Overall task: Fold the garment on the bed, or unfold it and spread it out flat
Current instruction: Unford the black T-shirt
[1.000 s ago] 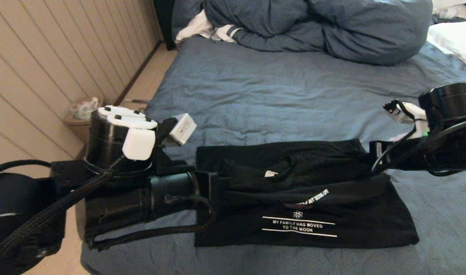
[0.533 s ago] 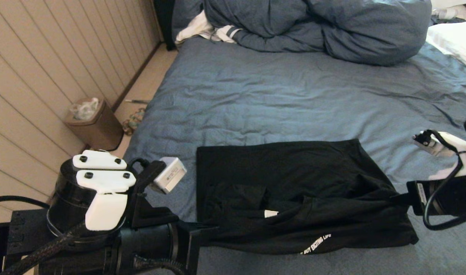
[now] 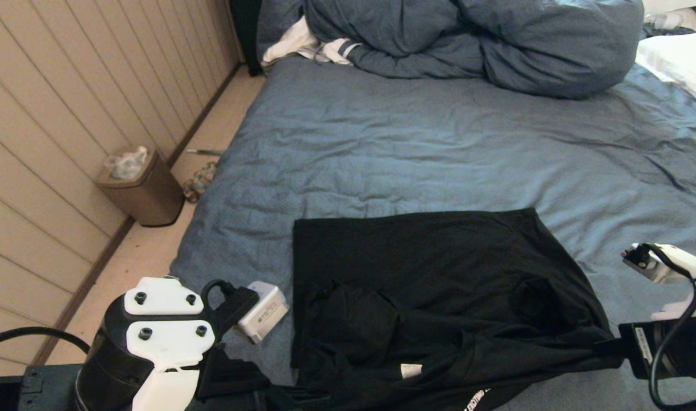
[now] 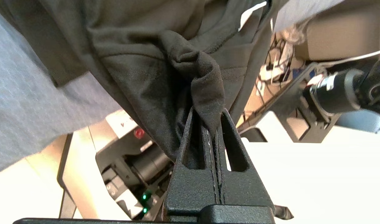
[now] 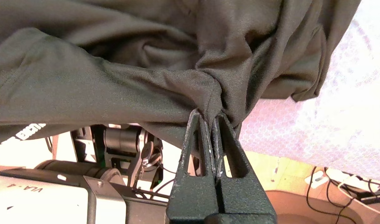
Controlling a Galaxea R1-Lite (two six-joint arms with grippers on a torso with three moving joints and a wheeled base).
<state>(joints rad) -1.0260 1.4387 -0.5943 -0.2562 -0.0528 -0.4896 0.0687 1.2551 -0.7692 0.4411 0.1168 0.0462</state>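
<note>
Sprawling across most of the view is the big bed (image 3: 416, 148) in its wrinkled blue-grey cover, with a bunched blue-grey duvet (image 3: 485, 40) piled along the far edge and a white pillow (image 3: 682, 60) at the far right corner. The thin black short-sleeved T-shirt (image 3: 433, 274) sits near the bed's front edge; its far half lies flat, while the near half is all rumpled and pulled up off the cover, with a bit of white lettering peeking out at the front. Left pincer (image 4: 212, 122) is squeezed tight on a wad of the shirt's cloth at the front left, right pincer (image 5: 207, 117) is pinched on another bunch at the front right, so the fabric hangs stretched between them. A small brown bin (image 3: 140, 188) stands on the floor by the panelled wall, off the bed's left edge.
</note>
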